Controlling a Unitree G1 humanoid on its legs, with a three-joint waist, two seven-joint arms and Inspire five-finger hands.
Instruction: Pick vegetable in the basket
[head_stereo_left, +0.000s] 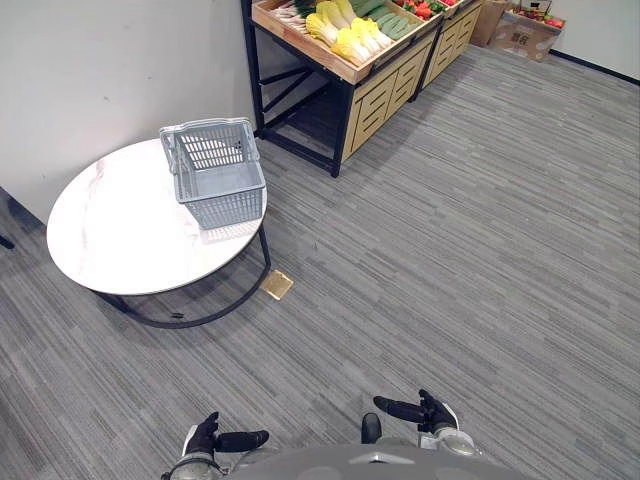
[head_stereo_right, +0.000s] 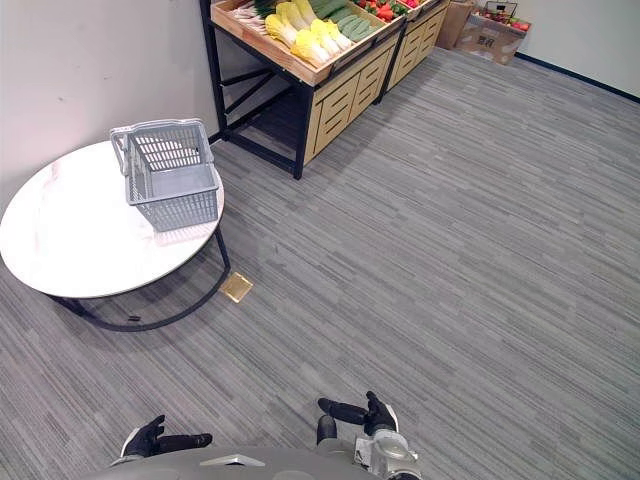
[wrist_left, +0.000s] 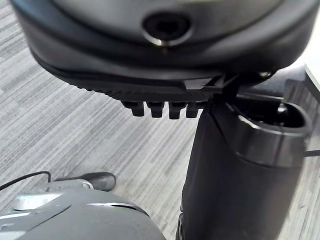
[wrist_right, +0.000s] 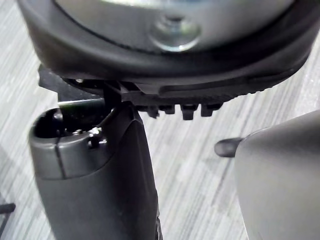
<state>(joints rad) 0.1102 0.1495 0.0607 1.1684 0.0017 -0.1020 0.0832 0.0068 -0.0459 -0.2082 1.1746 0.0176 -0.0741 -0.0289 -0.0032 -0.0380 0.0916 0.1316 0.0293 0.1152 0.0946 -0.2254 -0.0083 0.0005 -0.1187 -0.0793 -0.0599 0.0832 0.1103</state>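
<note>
Two hands hang low, holding nothing: the left hand (head_stereo_left: 215, 438) and the right hand (head_stereo_left: 415, 410), fingers straight and relaxed. The vegetables (head_stereo_left: 350, 32) lie on a wooden stand (head_stereo_left: 385, 85), well apart from the grey basket (head_stereo_left: 215, 172), which sits on the round white tabletop (head_stereo_left: 110, 240). A brass plate (head_stereo_left: 277, 285) lies in the floor (head_stereo_left: 450, 250) beside it.

You get bright, even light from above. The basket (head_stereo_left: 213, 172) throws a soft shadow onto the white table (head_stereo_left: 110, 232), whose top carries a faint sheen; the floor (head_stereo_left: 450, 250) under the table lies darker.
</note>
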